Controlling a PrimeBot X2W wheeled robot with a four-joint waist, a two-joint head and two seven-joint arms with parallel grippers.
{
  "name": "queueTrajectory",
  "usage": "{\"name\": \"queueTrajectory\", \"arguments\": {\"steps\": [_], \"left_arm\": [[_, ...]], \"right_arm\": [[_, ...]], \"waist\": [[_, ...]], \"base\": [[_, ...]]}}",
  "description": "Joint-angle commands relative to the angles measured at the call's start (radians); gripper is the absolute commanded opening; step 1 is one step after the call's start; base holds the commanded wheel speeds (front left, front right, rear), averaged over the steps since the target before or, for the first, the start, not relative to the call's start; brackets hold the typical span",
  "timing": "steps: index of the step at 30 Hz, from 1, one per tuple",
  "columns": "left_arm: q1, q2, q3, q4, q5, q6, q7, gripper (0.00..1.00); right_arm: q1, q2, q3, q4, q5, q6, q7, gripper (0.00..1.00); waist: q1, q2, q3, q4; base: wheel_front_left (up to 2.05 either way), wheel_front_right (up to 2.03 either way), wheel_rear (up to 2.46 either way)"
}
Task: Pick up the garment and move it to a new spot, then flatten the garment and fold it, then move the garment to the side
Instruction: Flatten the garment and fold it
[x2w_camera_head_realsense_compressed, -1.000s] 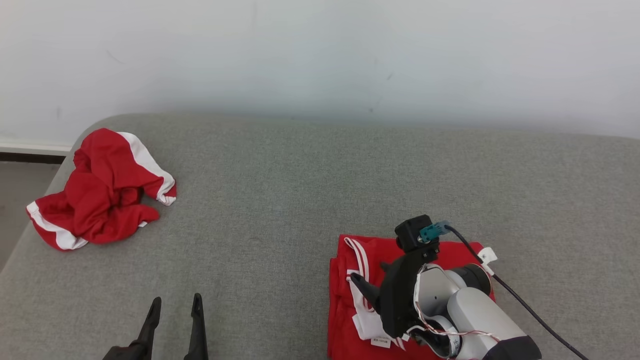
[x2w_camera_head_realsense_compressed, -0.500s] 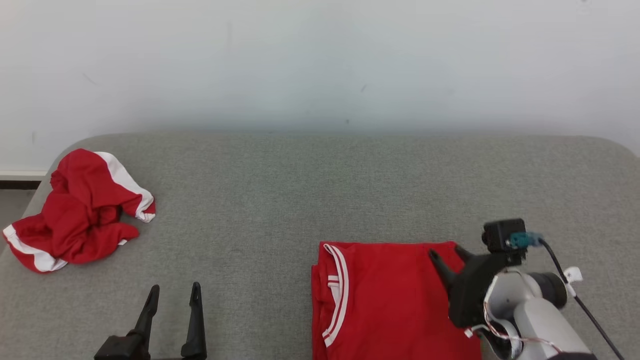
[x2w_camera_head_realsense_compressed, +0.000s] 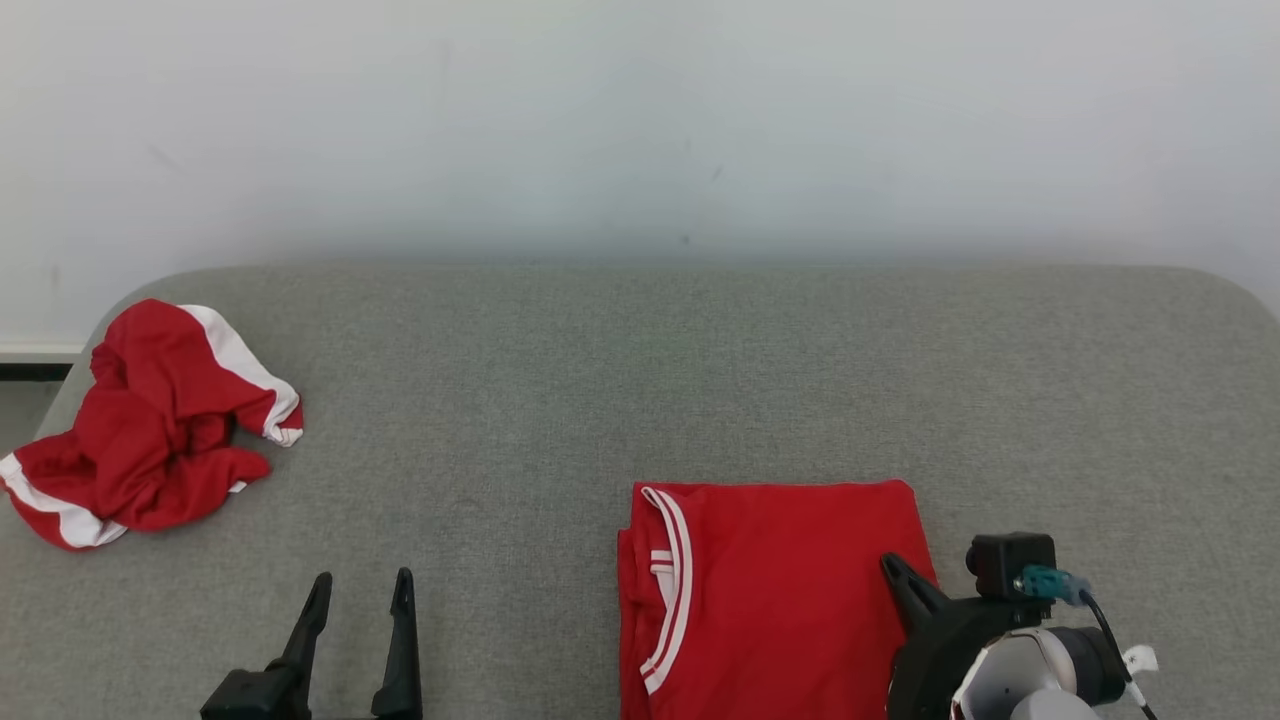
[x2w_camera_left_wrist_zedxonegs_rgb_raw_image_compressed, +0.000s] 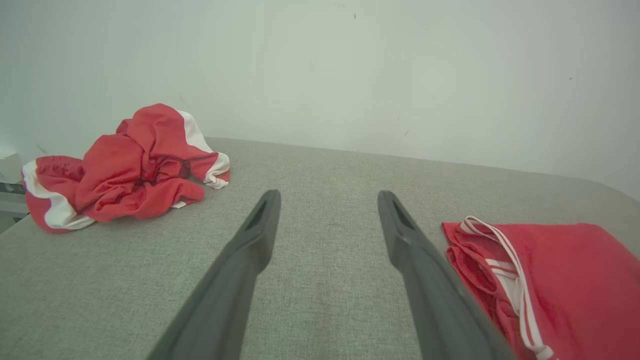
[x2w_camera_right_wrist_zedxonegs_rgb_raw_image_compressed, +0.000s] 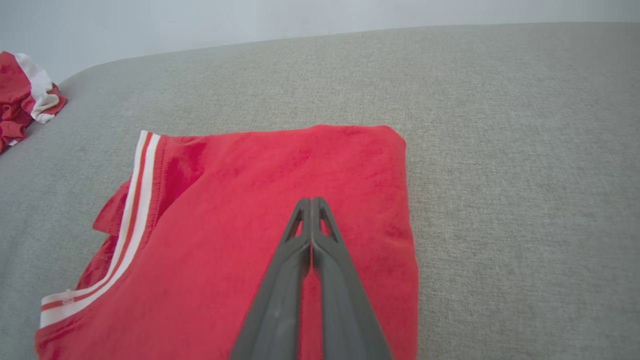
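The garment (x2w_camera_head_realsense_compressed: 780, 590), red with a white-striped collar at its left edge, lies folded into a flat rectangle on the grey cushion (x2w_camera_head_realsense_compressed: 640, 380). It also shows in the left wrist view (x2w_camera_left_wrist_zedxonegs_rgb_raw_image_compressed: 560, 280) and the right wrist view (x2w_camera_right_wrist_zedxonegs_rgb_raw_image_compressed: 260, 210). My right gripper (x2w_camera_head_realsense_compressed: 888, 563) hovers over the garment's right part, fingers pressed together (x2w_camera_right_wrist_zedxonegs_rgb_raw_image_compressed: 311, 201) with no cloth between them. My left gripper (x2w_camera_head_realsense_compressed: 362, 580) stands open over bare cushion to the garment's left, its fingers wide apart (x2w_camera_left_wrist_zedxonegs_rgb_raw_image_compressed: 327, 197) and holding nothing.
A second red and white garment (x2w_camera_head_realsense_compressed: 150, 420) lies crumpled at the cushion's far left edge (x2w_camera_left_wrist_zedxonegs_rgb_raw_image_compressed: 125, 165), well away from both grippers. A white wall (x2w_camera_head_realsense_compressed: 640, 120) rises behind the cushion. The cushion drops off at the left, by a strip of floor.
My right gripper has drawn back from the garment's collar side to its right edge and lower, and its fingers have shut. The garment now lies flat. The head camera shifted too.
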Motion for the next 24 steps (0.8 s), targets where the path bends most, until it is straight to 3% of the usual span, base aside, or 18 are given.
{"name": "queueTrajectory", "arguments": {"steps": [1, 2, 3, 11, 18, 24], "left_arm": [[0.012, 0.001, 0.005, 0.003, -0.004, -0.003, -0.001, 1.0], [0.019, 0.001, 0.009, 0.003, -0.004, -0.002, -0.001, 1.0], [0.031, 0.001, 0.016, 0.0, -0.007, -0.001, -0.001, 1.0], [0.074, 0.0, 0.055, -0.024, -0.017, 0.007, -0.001, 1.0], [0.104, 0.001, 0.084, -0.045, -0.025, 0.008, -0.001, 1.0], [0.117, 0.001, 0.094, -0.052, -0.034, 0.018, -0.001, 1.0]], "right_arm": [[0.031, 0.007, -0.007, -0.019, -0.006, -0.002, -0.042, 0.0], [0.043, 0.011, -0.008, -0.032, -0.008, -0.002, -0.062, 0.0], [0.065, 0.016, -0.01, -0.054, -0.003, -0.002, -0.093, 0.98], [0.131, 0.019, -0.003, -0.165, 0.002, -0.002, -0.181, 1.0], [0.18, -0.029, -0.01, -0.244, 0.0, -0.002, -0.246, 1.0], [0.205, -0.07, -0.025, -0.24, 0.016, -0.002, -0.282, 1.0]], "waist": [[0.0, -0.0001, -0.01, -0.009], [0.0, -0.0001, -0.016, -0.015], [0.0, -0.0001, -0.026, -0.028], [0.0, -0.0001, -0.055, -0.096], [0.0, -0.0001, -0.071, -0.158], [0.0, -0.0001, -0.083, -0.185]], "base": [[0.0, 0.0, 0.0], [0.0, 0.0, 0.0], [0.0, 0.0, 0.0], [0.0, 0.0, 0.0], [0.0, 0.0, 0.0], [0.0, 0.0, 0.0]]}}
